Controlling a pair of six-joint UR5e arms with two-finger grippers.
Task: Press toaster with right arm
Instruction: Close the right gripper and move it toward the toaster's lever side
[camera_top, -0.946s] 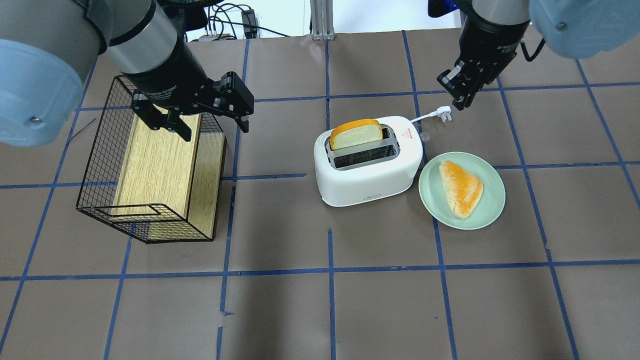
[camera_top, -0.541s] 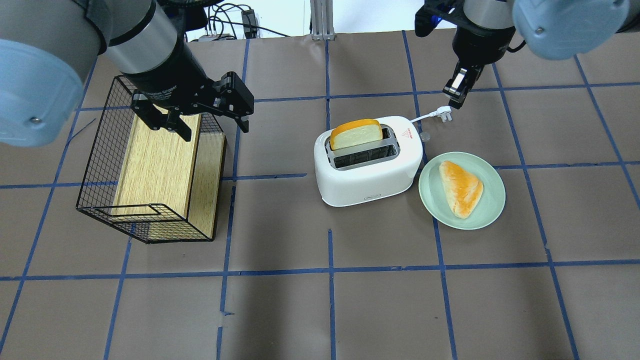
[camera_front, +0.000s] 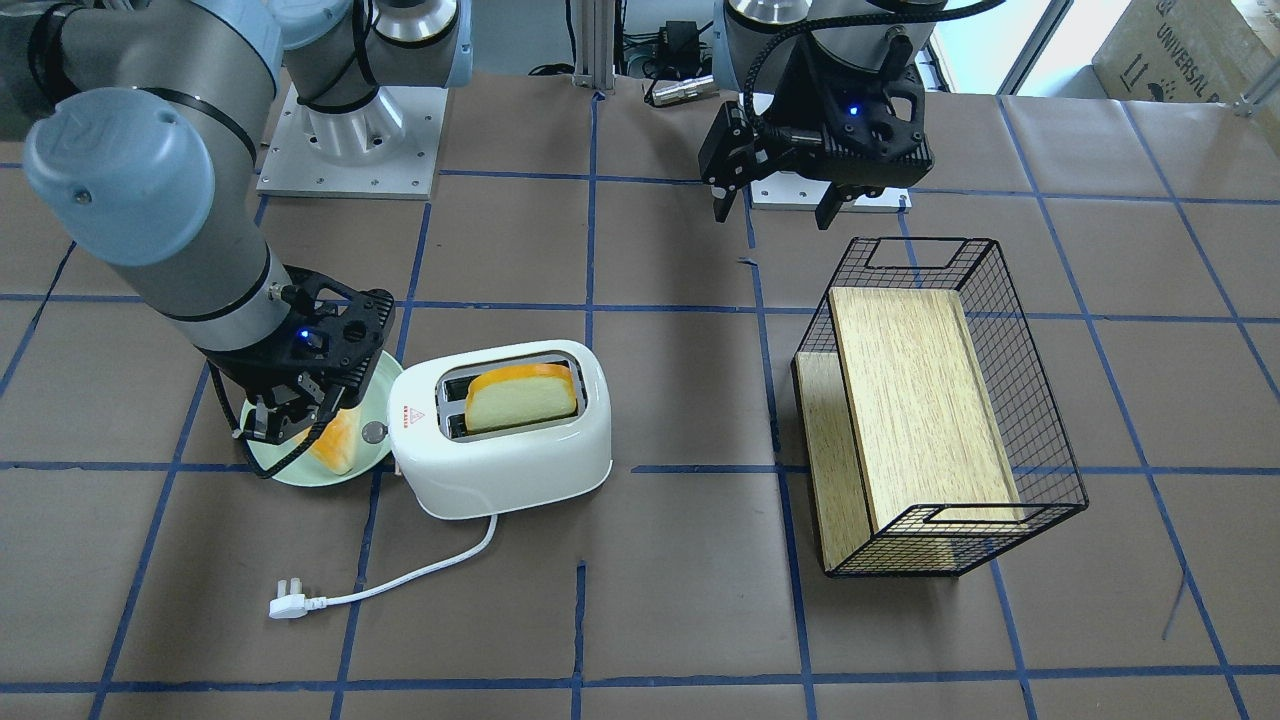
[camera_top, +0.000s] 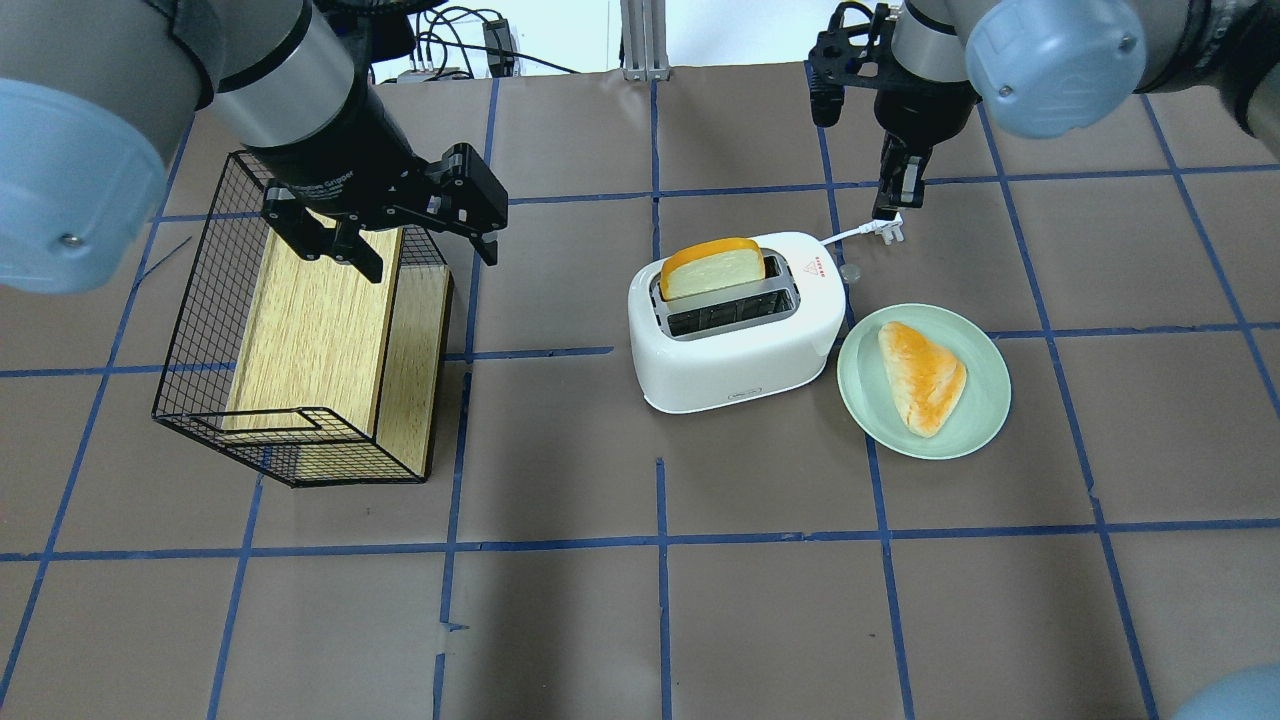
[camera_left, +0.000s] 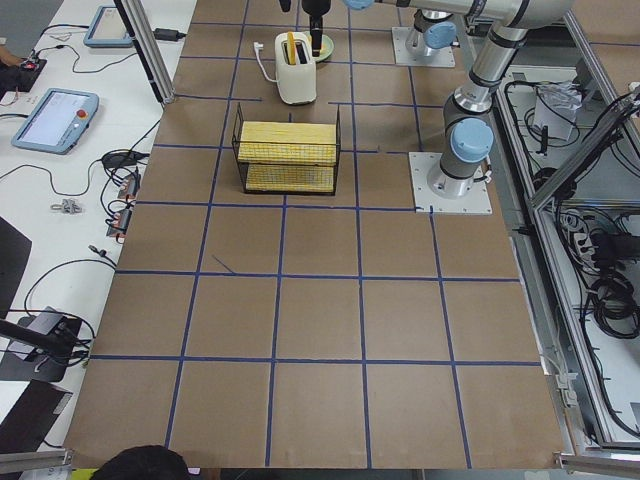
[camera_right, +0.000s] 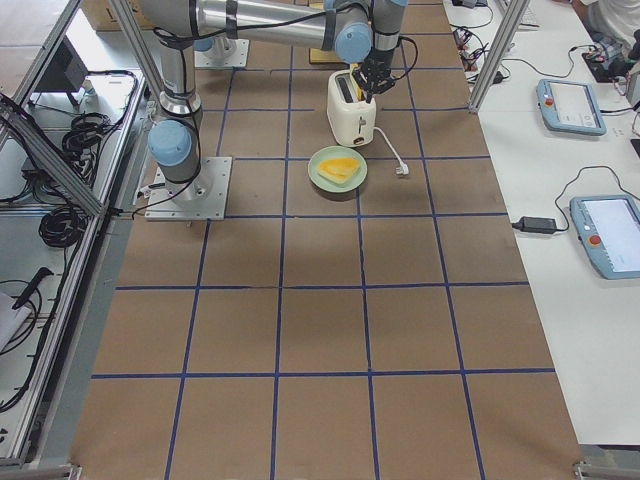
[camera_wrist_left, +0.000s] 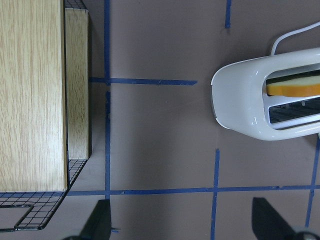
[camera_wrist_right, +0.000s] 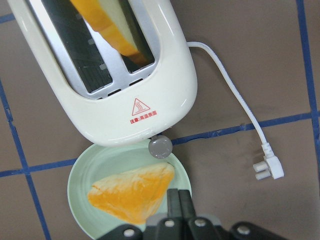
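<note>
white glossy plastic, so the toaster (camera_top: 735, 335) should be light, stiff and slick. a hard or off-centre push could skid or tip it on the table (camera_top: 660, 620). it sits mid-table with a bread slice (camera_top: 712, 270) standing in the far slot; the near slot is empty. no grasp needed: i'd press straight down on the grey knob (camera_wrist_right: 160, 147) at the end facing the plate, fingertips together.

around it, left to right:
- wire basket (camera_top: 190, 330) with a wooden board (camera_top: 310, 330) inside, well apart from the toaster
- left gripper (camera_top: 430, 260) over the basket's far end, jaws spread, holding nothing
- pale green plate (camera_top: 985, 420) just beside the knob end, can't tell if touching, with a wedge of toast (camera_top: 922, 375) on it
- white cord (camera_front: 420, 575) and plug (camera_top: 888, 230) on the table beyond

right gripper (camera_top: 890, 195) hovers above the plate next to the knob end. its fingers are pinched together, empty, clear of the toaster. the plate and wedge lie right under the approach, and the cord is close too.
</note>
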